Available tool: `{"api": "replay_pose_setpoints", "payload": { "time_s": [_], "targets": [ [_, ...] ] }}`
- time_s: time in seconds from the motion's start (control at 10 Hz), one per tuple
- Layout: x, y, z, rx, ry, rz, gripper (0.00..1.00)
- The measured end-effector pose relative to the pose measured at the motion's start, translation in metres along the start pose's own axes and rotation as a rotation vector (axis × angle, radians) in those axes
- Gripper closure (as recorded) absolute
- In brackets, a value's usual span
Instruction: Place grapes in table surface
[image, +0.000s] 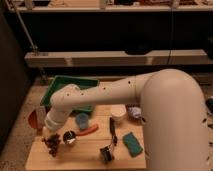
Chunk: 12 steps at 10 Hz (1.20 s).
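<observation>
low, the gripper grasps upright grapes (long axis vertical) over the table surface.

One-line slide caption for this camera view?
Gripper holds the grapes low over the table surface, left of the green sponge.

Reference: gripper, low at the left of the view, over the left front part of the light tan wooden plank tabletop.

1. Long pale horizontal shelf rail, behind and well above the gripper, spanning the view.
2. Second pale rail, higher, along the top edge.
3. Thin slanted metal rod, above the gripper, far left.
4. Dark upright panel, left of the gripper.
5. Grey speckled floor, just left of the gripper.

Light: dim; recesses between the 2 rails nearly black.
</observation>
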<state>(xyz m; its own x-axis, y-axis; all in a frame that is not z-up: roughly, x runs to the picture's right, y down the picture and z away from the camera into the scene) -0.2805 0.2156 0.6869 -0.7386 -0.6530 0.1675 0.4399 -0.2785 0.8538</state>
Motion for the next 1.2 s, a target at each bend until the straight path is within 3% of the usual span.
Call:
{"api": "replay_pose_setpoints", "payload": {
  "time_s": [0.2, 0.4, 0.7, 0.9, 1.2],
  "targets": [
    [0.004, -0.013, 0.004, 0.023, -0.012, -0.053, 0.94],
    [0.007, -0.029, 0.009, 0.027, -0.049, -0.095, 0.73],
    [0.002, -0.020, 0.030, 0.025, -0.083, -0.087, 0.42],
    [0.001, -0.016, 0.035, 0.025, -0.081, -0.075, 0.25],
    [0.002, -0.018, 0.033, 0.034, -0.071, -0.078, 0.20]
  ]
}}
